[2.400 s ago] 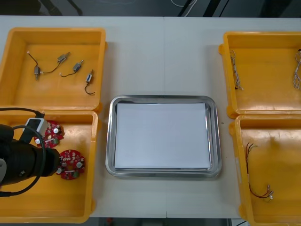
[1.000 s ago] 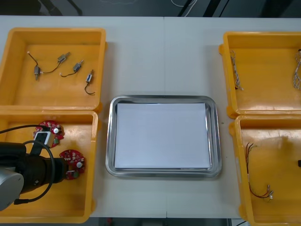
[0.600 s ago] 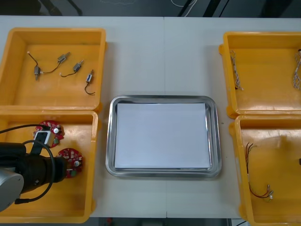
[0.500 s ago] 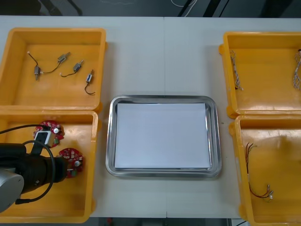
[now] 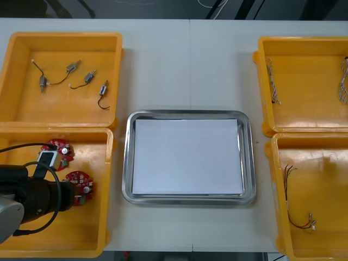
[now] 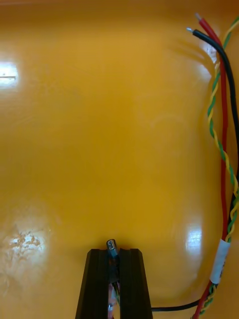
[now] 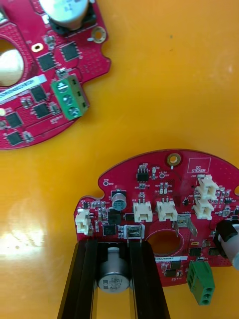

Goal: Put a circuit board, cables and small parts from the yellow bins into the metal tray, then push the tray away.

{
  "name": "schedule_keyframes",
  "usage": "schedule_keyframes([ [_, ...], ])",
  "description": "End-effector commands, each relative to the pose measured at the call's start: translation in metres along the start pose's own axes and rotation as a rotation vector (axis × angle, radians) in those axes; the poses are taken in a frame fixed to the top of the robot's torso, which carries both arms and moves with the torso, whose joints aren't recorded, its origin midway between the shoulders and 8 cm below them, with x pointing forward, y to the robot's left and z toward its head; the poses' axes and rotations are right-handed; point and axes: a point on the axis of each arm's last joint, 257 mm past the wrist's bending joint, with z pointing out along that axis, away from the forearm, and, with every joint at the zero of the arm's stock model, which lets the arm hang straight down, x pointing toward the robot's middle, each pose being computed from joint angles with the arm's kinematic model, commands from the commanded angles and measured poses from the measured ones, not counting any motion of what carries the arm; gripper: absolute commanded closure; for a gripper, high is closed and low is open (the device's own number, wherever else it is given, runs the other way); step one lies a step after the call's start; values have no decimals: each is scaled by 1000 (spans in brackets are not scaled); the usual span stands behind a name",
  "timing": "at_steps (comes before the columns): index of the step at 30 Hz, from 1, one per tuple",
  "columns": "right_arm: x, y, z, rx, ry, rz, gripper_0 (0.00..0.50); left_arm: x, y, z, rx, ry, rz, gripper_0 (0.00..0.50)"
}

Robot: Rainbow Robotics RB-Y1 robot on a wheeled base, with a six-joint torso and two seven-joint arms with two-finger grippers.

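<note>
Down in the near left bin [image 5: 54, 234], the left tool [image 7: 113, 246] has its two fingers on either side of a little silver can [image 7: 113, 276] that stands up from a round red board [image 7: 154, 189]. The fingers are apart by just the can's width, so it looks clamped on. That board lies flat on the bin floor, with a second board [image 7: 40, 84] nearby, not touching it.

Handling-wise, the board is probably light and stiff, so weight is no worry. The fragile bit is the grip: the can likely hangs on thin solder legs, and lifting by it would lever the whole board off one spot, so it may tip or swing. The rim would be kinder, but flat on the floor it gives no easy way under, so the can is likely the practical handle. Slow and level seems the way.

Over in the near right bin [image 5: 326, 217], the right tool [image 6: 113, 251] has its fingers pressed together above the floor. A tiny sliver shows between the tips, no telling what. Red and yellow cables [image 6: 223, 124] lie off to one side.

Between the bins, the tray [image 5: 128, 157] sits on the bench [image 5: 190, 65], white inside, with nothing in it yet. Farther back, small metal parts [image 5: 87, 79] lie in the far left bin [image 5: 22, 103] and twisted cables [image 5: 273, 81] in the far right bin [image 5: 310, 70].
</note>
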Motion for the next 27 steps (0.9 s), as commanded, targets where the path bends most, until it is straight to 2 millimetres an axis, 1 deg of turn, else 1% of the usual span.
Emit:
schedule_keyframes([
  [1,0,-11,-33,0,43,-39,500,5,16,-15,-20,16,34,500],
  [6,-9,-9,-53,-29,57,-31,500,7,30,-20,-35,28,30,500],
  [11,-10,1,-62,-69,66,-19,500,7,47,-25,-66,32,20,500],
  [17,-8,20,-64,-114,71,-24,500,8,64,-23,-96,36,-14,500],
  [22,-7,39,-74,-123,68,-78,500,5,79,-14,-116,17,-44,500],
  [27,-2,55,-81,-134,66,-105,500,4,87,-11,-127,15,-55,500],
])
